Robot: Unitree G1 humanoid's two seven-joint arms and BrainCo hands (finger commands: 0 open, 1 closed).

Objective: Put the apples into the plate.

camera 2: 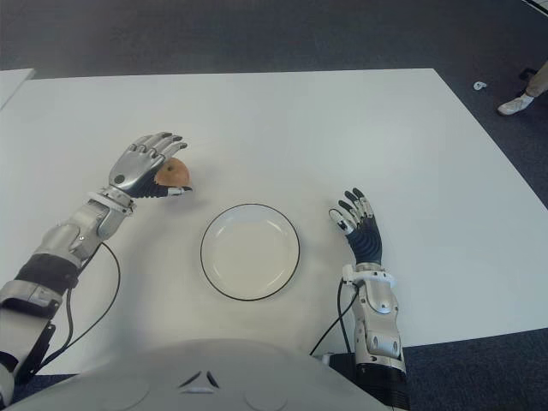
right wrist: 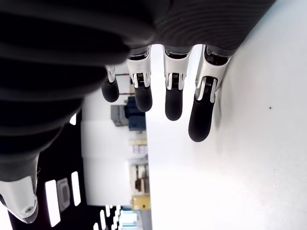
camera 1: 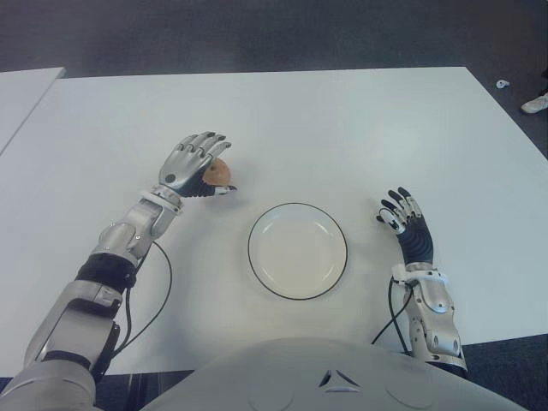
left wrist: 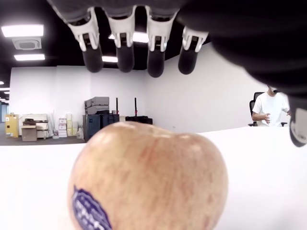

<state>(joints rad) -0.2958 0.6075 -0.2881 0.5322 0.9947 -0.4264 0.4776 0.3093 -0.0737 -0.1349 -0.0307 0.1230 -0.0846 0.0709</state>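
Note:
One yellowish-red apple [camera 1: 222, 175] with a blue sticker [left wrist: 88, 211] sits on the white table [camera 1: 342, 128], left of the plate and a little farther back. My left hand [camera 1: 205, 163] arches over it with its fingers [left wrist: 156, 52] spread above the fruit and not touching it; the thumb hangs beside the apple. The white plate with a dark rim [camera 1: 298, 205] lies near the table's front, holding nothing. My right hand [camera 1: 399, 211] shows to the right of the plate, fingers loosely extended and holding nothing.
A second white table [camera 1: 21, 94] stands at the far left. Cables [camera 1: 163, 282] trail from both wrists over the front edge. Dark carpet lies beyond, with a shoe [camera 1: 535, 104] at the far right. A seated person [left wrist: 271, 108] shows far off.

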